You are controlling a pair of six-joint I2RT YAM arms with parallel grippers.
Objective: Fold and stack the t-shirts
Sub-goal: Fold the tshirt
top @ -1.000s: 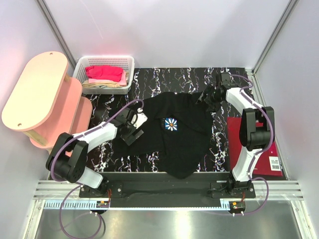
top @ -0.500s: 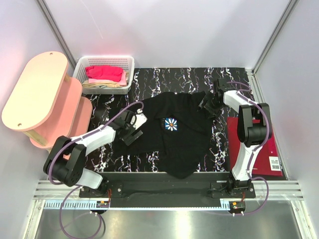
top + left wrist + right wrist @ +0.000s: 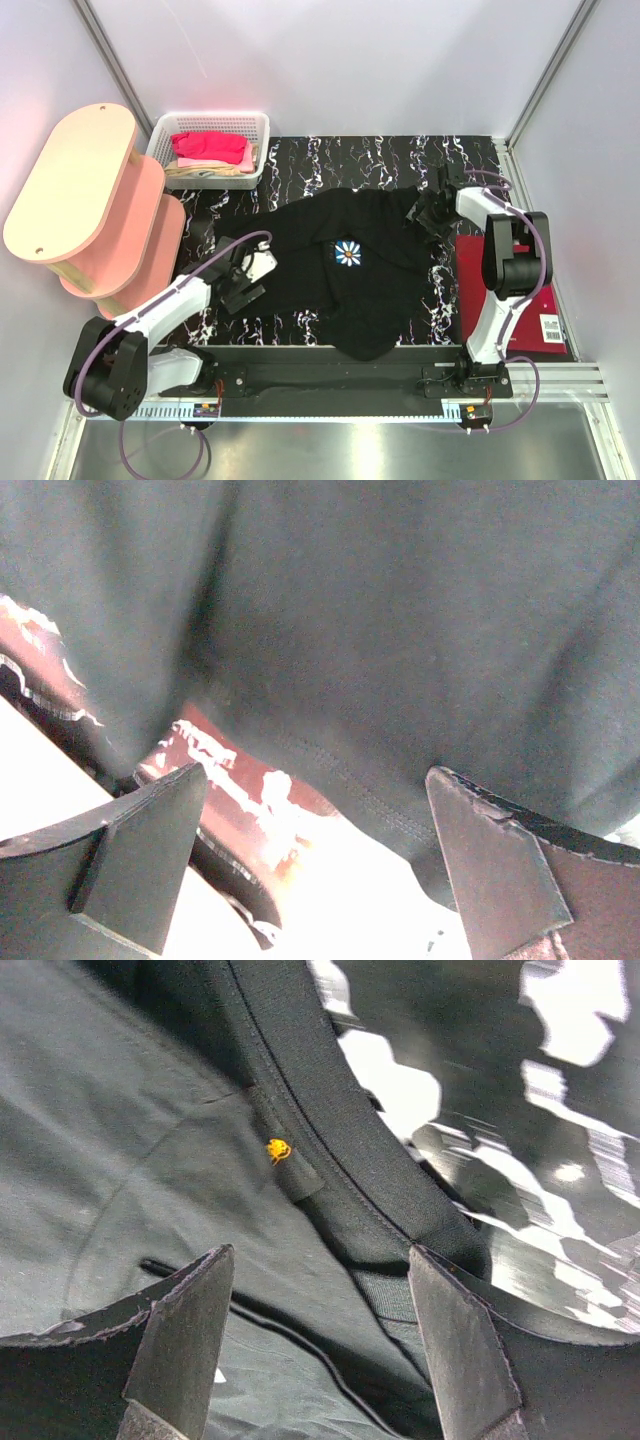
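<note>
At the left edge of the black t-shirt (image 3: 375, 285), the left tool (image 3: 243, 283) sits low with its jaws wide apart and nothing between them. In its wrist view, the two fingers (image 3: 140, 855) flank a stitched hem of the black t-shirt (image 3: 420, 630), with the marbled bench (image 3: 235, 780) showing just below the cloth.

Across the garment, the right tool (image 3: 428, 210) is at the shirt's far right corner, jaws also apart and closed on nothing. Its wrist view shows the fingers (image 3: 185, 1335) on either side of the ribbed collar (image 3: 330, 1150), with a small orange mark (image 3: 278, 1149) on a tab just inside. Whether the fingertips touch the cloth cannot be told.

The black t-shirt lies spread, somewhat rumpled, across the middle of the bench (image 3: 330, 160), its daisy print (image 3: 348, 252) facing up and its lower end reaching the near edge. A dark red board (image 3: 543, 310) lies flat at the bench's right side, partly under the right arm. At the far left corner, a white mesh basket (image 3: 210, 118) holds the pink t-shirt (image 3: 208, 147) on top of pale cloth (image 3: 200, 171). A pink tiered stand (image 3: 70, 180) is left of the bench.
</note>
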